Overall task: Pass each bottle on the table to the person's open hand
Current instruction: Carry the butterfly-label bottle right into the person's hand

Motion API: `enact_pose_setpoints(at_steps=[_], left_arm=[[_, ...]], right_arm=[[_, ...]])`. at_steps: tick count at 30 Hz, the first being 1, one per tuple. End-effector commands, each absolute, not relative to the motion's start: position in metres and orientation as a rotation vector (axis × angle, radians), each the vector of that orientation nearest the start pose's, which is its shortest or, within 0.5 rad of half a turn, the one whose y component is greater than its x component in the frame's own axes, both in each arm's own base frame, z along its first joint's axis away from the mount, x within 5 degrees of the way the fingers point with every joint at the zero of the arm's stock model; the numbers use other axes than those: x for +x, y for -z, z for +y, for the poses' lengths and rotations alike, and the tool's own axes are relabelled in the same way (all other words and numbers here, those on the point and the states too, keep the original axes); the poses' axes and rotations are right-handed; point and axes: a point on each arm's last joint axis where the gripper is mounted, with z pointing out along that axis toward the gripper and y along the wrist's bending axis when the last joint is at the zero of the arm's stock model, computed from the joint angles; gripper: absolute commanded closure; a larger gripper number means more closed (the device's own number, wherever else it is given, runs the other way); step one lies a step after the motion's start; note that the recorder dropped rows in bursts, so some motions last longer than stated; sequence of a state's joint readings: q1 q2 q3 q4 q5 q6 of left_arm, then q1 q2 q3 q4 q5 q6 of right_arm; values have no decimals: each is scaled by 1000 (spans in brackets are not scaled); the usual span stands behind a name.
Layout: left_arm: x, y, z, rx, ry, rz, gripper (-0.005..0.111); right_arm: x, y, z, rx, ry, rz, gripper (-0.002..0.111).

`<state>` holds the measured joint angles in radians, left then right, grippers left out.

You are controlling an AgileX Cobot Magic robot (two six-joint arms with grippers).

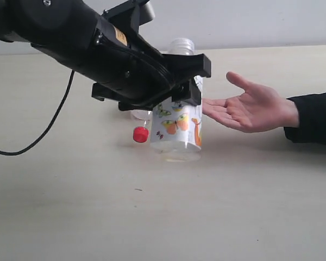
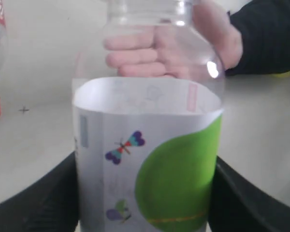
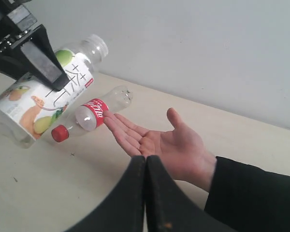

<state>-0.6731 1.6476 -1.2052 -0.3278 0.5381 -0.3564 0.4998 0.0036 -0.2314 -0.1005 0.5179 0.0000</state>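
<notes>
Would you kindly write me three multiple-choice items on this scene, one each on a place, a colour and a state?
1. In the exterior view, the hand is: A left of the big bottle; B right of it; C atop it.
2. The cap beside the big bottle is: A red; B blue; C black.
3. The right gripper is: A wide open; B holding a bottle; C shut, empty.
Key: 1 B, the palm opens to the bottle's right; 2 A, the cap is plainly red; 3 C, its jaws meet with nothing between.

The clear butterfly-label bottle (image 1: 176,128) is being held upright just beside the palm-up hand (image 1: 250,109); a red-label bottle (image 3: 94,112) is lying on the tabletop (image 1: 152,217).
</notes>
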Motion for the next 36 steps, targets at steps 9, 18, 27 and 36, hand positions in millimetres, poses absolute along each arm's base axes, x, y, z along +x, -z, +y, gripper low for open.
enact_pose_setpoints(at_steps=[9, 18, 27, 36], left_arm=[[296, -272, -298, 125, 923, 2436, 107], [329, -256, -344, 37, 1016, 2465, 107], [345, -223, -356, 7, 986, 2557, 107], [351, -205, -344, -8, 926, 2672, 105]], right_arm=[[36, -242, 14, -477, -255, 1710, 108], [36, -242, 14, -477, -255, 1710, 108], [36, -242, 14, -477, -255, 1710, 108], [36, -242, 14, -477, -255, 1710, 108]])
